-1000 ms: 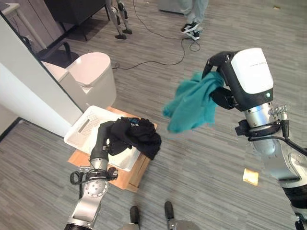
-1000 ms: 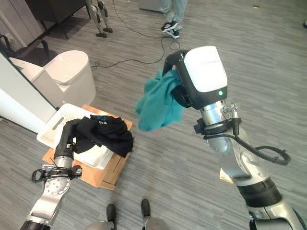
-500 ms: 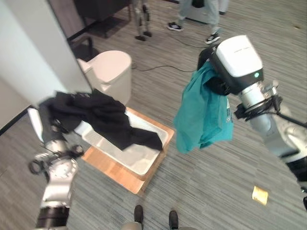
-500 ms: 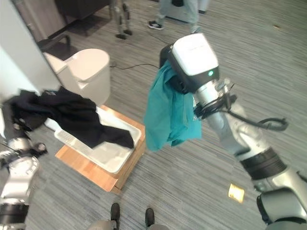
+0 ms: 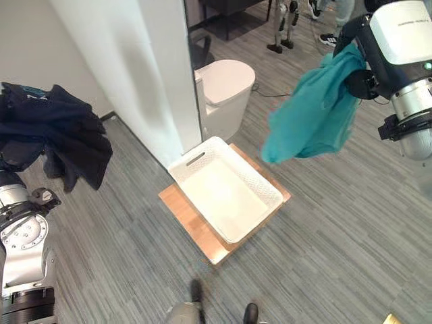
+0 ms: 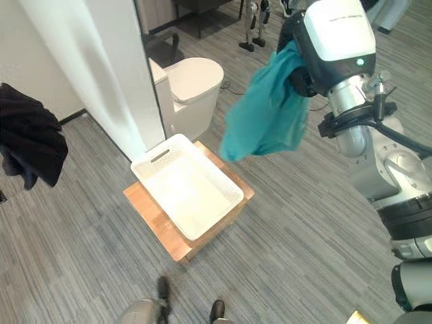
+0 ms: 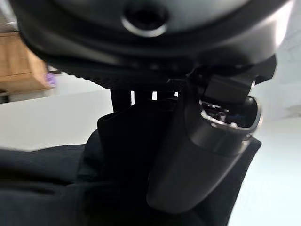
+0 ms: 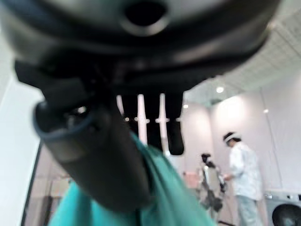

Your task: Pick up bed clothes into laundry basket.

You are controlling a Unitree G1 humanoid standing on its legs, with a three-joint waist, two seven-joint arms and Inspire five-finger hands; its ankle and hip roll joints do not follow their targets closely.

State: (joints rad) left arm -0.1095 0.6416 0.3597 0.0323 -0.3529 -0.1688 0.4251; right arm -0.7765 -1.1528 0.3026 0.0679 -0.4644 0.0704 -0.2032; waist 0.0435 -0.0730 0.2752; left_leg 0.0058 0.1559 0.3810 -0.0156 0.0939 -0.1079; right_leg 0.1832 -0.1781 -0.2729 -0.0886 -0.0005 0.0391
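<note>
Nearest us, the white perforated plastic laundry basket (image 5: 226, 196) sits on a low wooden platform (image 5: 185, 219) on the grey floor. We see our left hand (image 7: 197, 155) clamped on a black garment (image 5: 57, 131) held up at far left. Our right hand (image 8: 103, 160) grips a teal cloth (image 5: 314, 111), hanging above the basket's far right. Beyond stands a white toilet (image 5: 223, 84).

we cannot see the left hand (image 7: 197, 155) in the right eye view; it is out of frame there.
</note>
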